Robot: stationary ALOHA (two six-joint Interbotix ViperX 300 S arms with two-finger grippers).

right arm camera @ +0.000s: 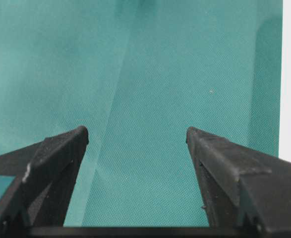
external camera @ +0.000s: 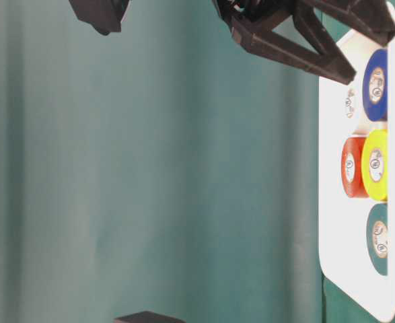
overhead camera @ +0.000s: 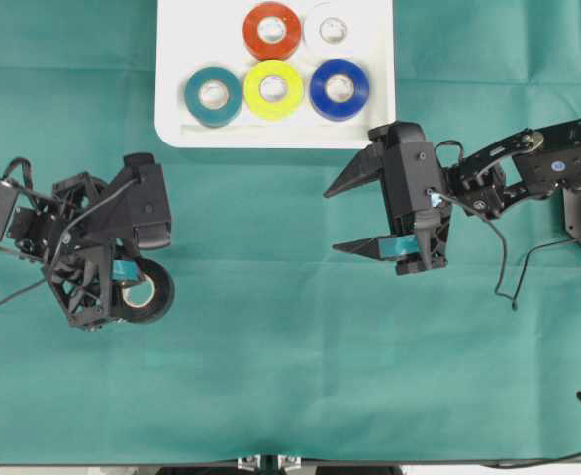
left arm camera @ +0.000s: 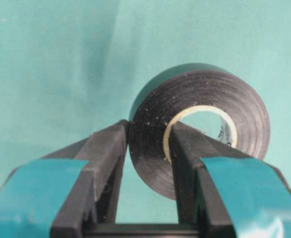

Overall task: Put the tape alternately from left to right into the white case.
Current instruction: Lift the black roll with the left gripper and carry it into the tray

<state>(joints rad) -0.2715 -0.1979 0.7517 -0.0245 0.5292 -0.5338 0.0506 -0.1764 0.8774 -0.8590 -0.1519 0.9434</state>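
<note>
Left gripper (left arm camera: 147,148): clamped on the black tape roll (left arm camera: 200,126), one finger through the pale core, the other against the outer wall
Black tape roll: held roughly flat between those fingers; its lower part is cut off behind the finger tips in the left wrist view, and in the overhead view the arm covers about half of it
Right gripper (overhead camera: 354,213): jaws spread wide with only green cloth (right arm camera: 150,99) between them, nothing held
White case (overhead camera: 186,59): just beyond the right gripper's upper fingertip, its near left corner close to the left gripper; its far edge is cut off at the top of the overhead view
Rolls in the case: teal roll (overhead camera: 213,96), yellow roll (overhead camera: 273,90) and blue roll (overhead camera: 338,90) in the row nearer the grippers, red-orange roll (overhead camera: 271,32) and white roll (overhead camera: 331,29) behind
White roll: hard to make out against the white case; in the table-level view the right gripper's fingers cross part of it
Table-level view: left gripper shows only as a dark sliver at the bottom edge
</note>
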